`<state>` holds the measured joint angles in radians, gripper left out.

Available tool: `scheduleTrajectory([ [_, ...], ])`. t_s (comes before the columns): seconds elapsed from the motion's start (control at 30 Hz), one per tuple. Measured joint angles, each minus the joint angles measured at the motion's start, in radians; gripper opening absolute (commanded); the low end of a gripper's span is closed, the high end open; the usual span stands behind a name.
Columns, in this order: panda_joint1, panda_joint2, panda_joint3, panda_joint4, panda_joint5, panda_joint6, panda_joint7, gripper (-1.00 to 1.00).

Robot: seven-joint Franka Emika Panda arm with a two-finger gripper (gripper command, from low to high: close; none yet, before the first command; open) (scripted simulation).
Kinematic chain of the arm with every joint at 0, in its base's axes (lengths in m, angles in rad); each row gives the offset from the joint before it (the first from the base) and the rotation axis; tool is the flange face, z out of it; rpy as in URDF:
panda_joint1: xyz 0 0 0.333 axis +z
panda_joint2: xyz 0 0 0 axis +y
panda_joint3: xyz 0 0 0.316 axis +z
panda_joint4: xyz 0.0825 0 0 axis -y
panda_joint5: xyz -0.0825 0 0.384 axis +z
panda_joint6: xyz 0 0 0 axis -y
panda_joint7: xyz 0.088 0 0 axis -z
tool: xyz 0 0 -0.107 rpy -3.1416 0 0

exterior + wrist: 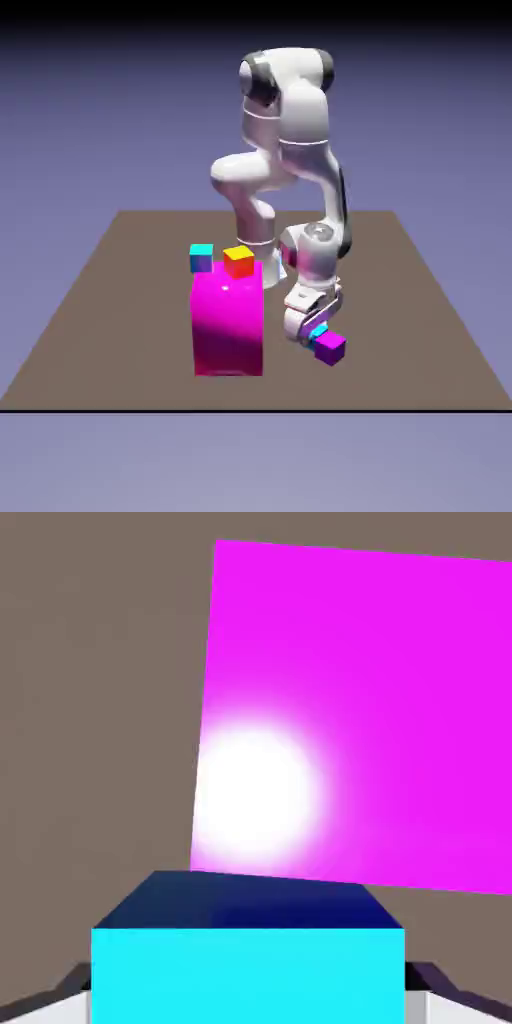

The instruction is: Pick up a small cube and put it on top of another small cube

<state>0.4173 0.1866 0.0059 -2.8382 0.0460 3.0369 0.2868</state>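
Observation:
The small cube [248, 974], cyan face toward the camera and dark blue side behind it, fills the bottom of the hand view between my grey fingertips [55, 1004]. My gripper [314, 333] is shut on it low over the table, at the exterior view's right of the big magenta block [228, 325]; only a cyan sliver [320, 330] of the small cube shows there. Another small cube [238, 262], orange-red with a yellow top, sits at the magenta block's top back edge. I cannot tell whether it rests on the block or stands behind it.
A purple-magenta small cube [329, 347] lies right beside my fingers on the table. A second cyan-topped cube [201, 257] stands by the block's back left corner. A bright magenta face [360, 712] with a white glare fills the hand view's upper right.

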Motion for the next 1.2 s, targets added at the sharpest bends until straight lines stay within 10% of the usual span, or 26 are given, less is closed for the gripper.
scheduleTrajectory([
  [0.97, -0.468, -0.895, -0.076, 0.220, -0.055, -1.087, 0.491, -1.00],
  [1.17, -0.485, -0.823, -0.053, 0.080, -0.076, -0.901, 0.513, -1.00],
  [1.2, -0.486, -0.809, -0.054, 0.056, -0.076, -0.864, 0.513, 1.00],
])
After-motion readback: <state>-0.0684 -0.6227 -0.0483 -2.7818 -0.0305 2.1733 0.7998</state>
